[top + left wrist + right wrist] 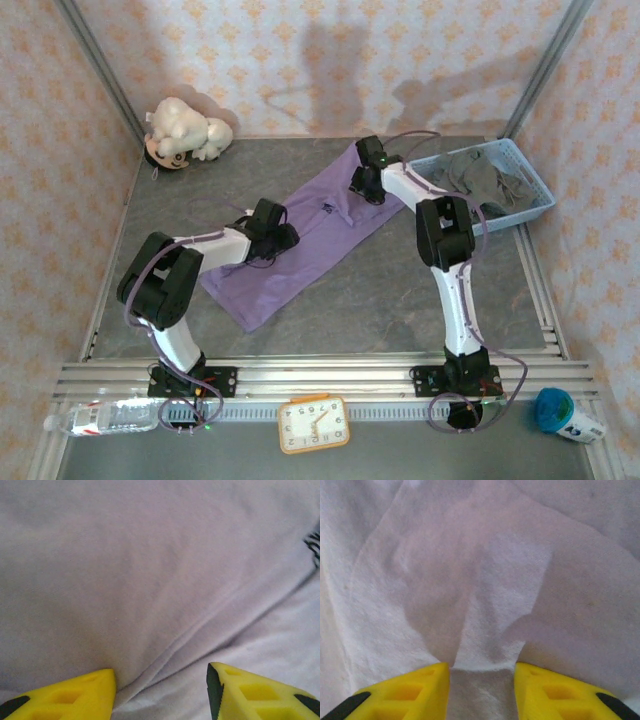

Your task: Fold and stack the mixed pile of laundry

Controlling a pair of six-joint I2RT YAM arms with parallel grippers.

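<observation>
**Top external and both wrists: purple shirt (310,250) spread flat, grey shirt (480,180) in the basket (538,190)**

Top external: we see the purple shirt lying flat and stretched out on the grey table (400,290), running slantwise from near left to far right. Its small dark logo (327,208) faces up near the middle. The left gripper (275,232) is down on the shirt's left edge, about halfway along. The right gripper (362,190) is down on the far right end of the shirt, just beside the basket. The grey shirt lies crumpled inside the basket at the far right of the table, apart from the purple one. A white plush toy (185,132) sits in the far left corner, well apart from both shirts.

Left wrist: we look straight down on the purple shirt (150,570) from close up. The yellow fingers (75,695) of the left gripper (160,672) stand apart. A long crease in the cloth runs into the gap, close to the left finger. The cloth between the tips lies loose, so we read these jaws as open and not pinching. A scrap of dark print, the logo (312,545), shows at the right edge.

Right wrist: we see the purple shirt (495,570) bunched up ahead of the right gripper (481,666). Creases fan out from the gap between its fingers (410,692), and a fold of cloth fills that gap from tip to tip. We read this as the jaws opening and letting go of the shirt.
</observation>
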